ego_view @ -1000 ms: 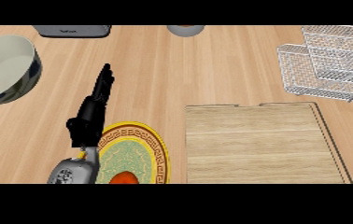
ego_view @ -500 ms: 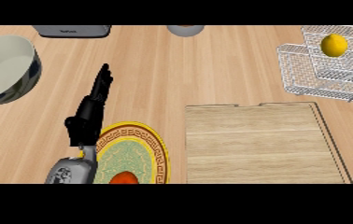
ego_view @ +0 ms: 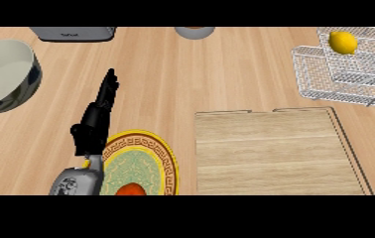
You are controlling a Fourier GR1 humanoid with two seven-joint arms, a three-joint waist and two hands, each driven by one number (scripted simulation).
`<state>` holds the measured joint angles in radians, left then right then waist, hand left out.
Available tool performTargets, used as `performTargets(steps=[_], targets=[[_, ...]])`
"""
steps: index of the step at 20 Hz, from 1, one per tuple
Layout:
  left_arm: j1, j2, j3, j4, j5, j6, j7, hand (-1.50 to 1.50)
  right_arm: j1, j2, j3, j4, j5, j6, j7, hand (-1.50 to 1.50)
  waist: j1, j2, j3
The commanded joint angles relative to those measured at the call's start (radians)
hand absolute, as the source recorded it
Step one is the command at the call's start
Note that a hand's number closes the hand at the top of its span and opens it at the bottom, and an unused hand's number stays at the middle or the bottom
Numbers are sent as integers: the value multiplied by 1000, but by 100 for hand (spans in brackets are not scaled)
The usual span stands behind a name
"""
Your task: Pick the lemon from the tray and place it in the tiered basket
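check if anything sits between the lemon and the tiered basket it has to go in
Nothing visible does. The lemon already lies in the upper tier of the wire tiered basket at the far right. The wooden tray carries nothing. The left hand rests open beside the plate, well away.

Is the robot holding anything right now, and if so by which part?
Nothing. The left hand is open with straight fingers; the lemon sits in the tiered basket.

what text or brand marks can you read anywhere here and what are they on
Grey appliance at the counter's far edge: a small dark brand mark on its front, too blurred to read.
Nothing readable on the lemon, tiered basket, tray, plate or left hand.
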<state>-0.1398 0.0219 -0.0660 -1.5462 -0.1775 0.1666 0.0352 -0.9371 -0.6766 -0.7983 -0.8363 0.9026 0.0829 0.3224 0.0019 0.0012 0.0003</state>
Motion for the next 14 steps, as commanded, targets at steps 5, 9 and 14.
performTargets(steps=[5, 9, 14], targets=[[15, 22, 37, -10, 27, -14, -4, 0, 178, -148, -250, -35, -199, 57, -23, -150, -29, -6, 1], [-25, 40, 59, -9, 29, -16, 31, 0, 333, -241, -369, -43, -310, 197, -111, -150, -33, -5, 1], [41, 27, 40, -57, 37, -21, 30, 0, 575, -263, -553, -48, -448, 373, -216, -150, -42, -10, 0]])
